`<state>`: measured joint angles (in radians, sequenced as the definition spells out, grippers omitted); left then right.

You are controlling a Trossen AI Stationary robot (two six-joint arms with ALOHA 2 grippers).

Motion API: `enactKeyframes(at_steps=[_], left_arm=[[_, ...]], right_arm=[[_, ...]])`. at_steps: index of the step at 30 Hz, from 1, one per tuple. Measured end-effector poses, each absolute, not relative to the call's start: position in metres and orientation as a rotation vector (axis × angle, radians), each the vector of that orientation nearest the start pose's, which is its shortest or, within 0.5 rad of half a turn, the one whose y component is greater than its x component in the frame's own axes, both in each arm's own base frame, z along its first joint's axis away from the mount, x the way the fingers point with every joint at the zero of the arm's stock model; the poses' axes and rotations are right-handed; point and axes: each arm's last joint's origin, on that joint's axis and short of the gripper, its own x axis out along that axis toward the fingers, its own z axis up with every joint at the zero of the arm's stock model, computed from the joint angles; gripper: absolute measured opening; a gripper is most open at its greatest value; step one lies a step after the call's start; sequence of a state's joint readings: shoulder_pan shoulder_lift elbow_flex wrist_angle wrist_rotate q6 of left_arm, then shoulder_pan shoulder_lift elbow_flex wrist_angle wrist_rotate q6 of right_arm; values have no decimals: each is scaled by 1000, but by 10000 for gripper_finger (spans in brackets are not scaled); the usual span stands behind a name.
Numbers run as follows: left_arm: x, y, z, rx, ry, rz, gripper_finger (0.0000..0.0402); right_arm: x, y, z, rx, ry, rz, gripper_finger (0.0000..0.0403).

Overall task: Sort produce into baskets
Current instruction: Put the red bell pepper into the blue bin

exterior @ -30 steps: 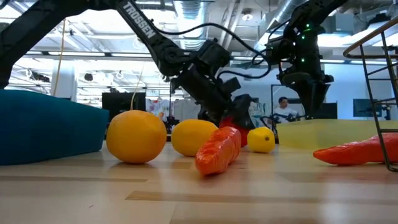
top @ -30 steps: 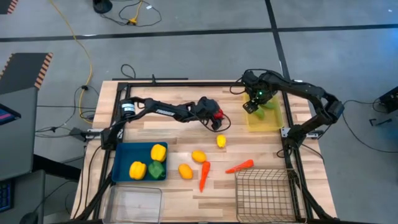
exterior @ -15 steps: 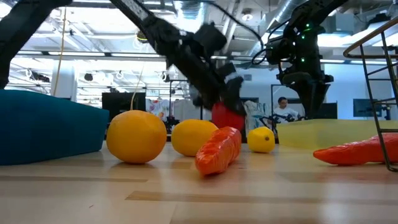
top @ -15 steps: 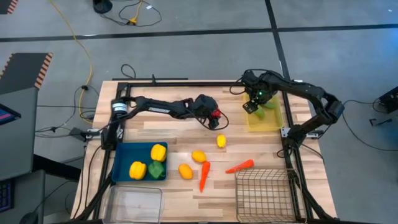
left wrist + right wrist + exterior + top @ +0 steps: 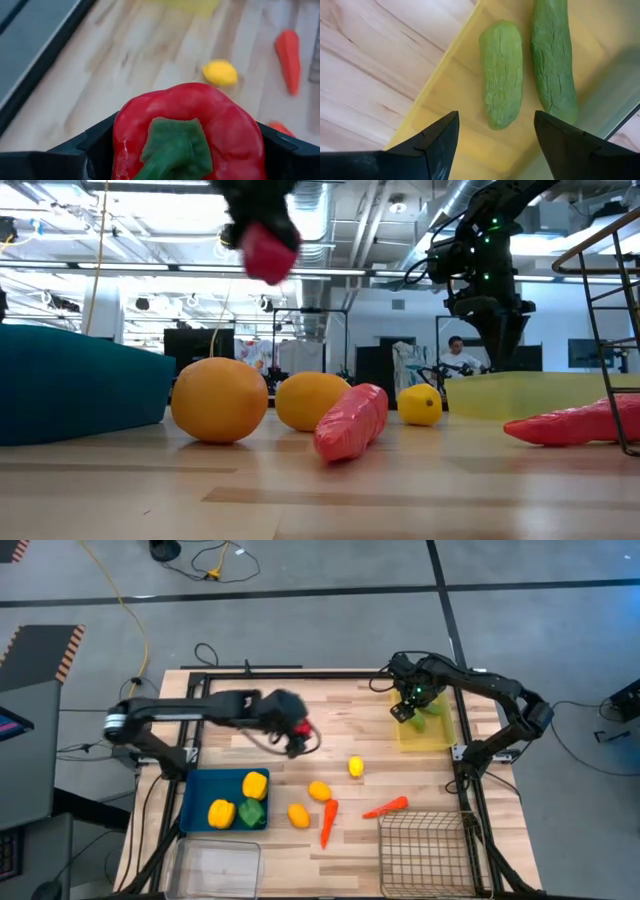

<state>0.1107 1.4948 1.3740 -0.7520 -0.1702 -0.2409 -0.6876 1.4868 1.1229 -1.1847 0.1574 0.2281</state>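
Left gripper (image 5: pixel 297 732) moved leftward and upward with red pepper (image 5: pixel 187 131) clamped between fingers, now above bare table (image 5: pixel 400 780) beyond blue tray (image 5: pixel 195 790). Right gripper (image 5: pixel 495 132), fingers spread, over yellow tray (image 5: pixel 455 150) holding two cucumbers (image 5: pixel 501 72).

You find no lettering, number, label or sign that can be read anywhere here (the left arm's casing is too blurred in the low view to show any brand name).
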Motion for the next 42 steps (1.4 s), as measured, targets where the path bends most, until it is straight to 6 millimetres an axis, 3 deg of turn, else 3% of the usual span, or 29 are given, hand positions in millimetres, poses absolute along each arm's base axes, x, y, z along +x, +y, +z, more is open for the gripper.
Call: enactKeyframes(at_steps=[4,10,16,20,30,42], left_arm=[[275,7,320,-238,866,403,303],[225,-28,297,-389,832,453,303],[184,-44,262,-565,864,489,308],[165,-49,252,-642,915,482,311],[142,-51,242,-612,1098,572,311],[155,-58,224,-454,1242,568,311]], right_arm=[[192,-163,239,584,1444,-846,286],[192,-164,239,583,1438,-847,286],[192,-164,239,583,1438,-847,286],[192,-164,239,583,1438,-847,286],[192,-164,239,583,1438,-847,286],[192,-164,239,583,1438,-847,286]])
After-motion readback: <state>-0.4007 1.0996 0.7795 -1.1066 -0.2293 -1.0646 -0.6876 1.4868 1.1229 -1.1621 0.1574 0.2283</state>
